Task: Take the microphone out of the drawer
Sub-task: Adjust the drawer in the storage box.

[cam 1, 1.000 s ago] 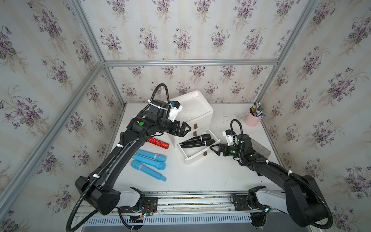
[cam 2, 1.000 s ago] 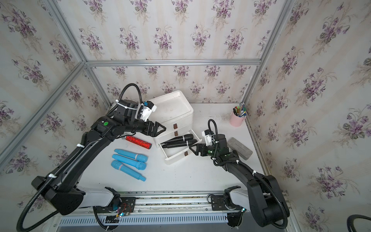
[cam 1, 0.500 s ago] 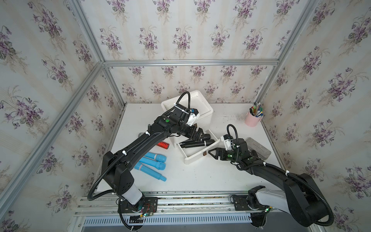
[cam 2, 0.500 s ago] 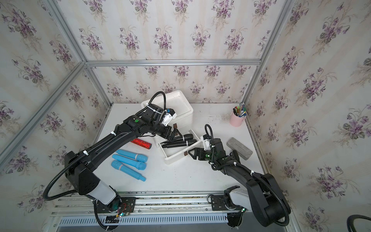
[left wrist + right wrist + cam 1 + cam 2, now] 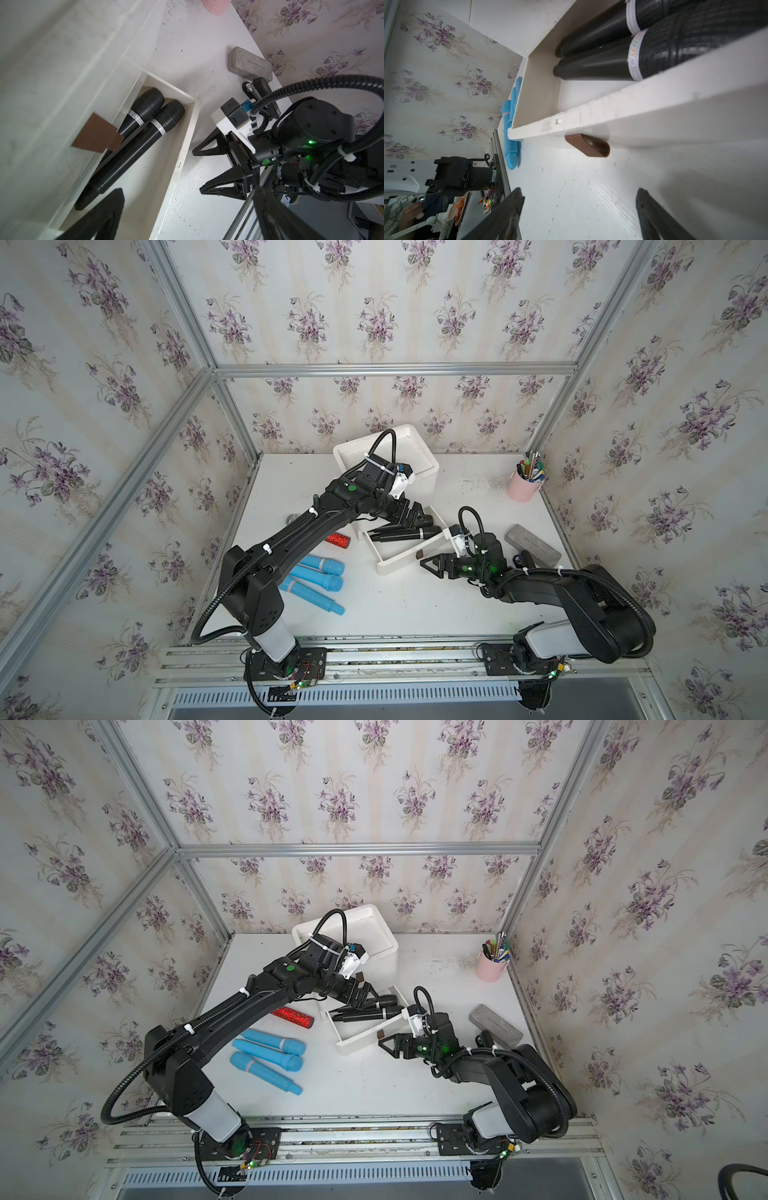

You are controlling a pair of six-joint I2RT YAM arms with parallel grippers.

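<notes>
White desk (image 5: 415, 605), we see two black microphones (image 5: 135, 148) side by side in the open drawer (image 5: 392, 564) mid-desk, left claw (image 5: 411, 517) spread wide just above them, right claw (image 5: 197, 171) spread, empty, facing the drawer front

The drawer (image 5: 397, 565) stands pulled out of its cabinet (image 5: 419, 448), which sits behind it on the table (image 5: 415, 605). Two microphones (image 5: 405, 534) lie side by side in the drawer. My left pincer (image 5: 415, 517) hangs over them; my right pincer (image 5: 430, 568) sits low just before the drawer's handle (image 5: 588, 145), not touching. Left of the drawer lie four more microphones (image 5: 320, 580). Off to my right lies a glasses case (image 5: 532, 545), a pen cup (image 5: 523, 489) behind it.
</notes>
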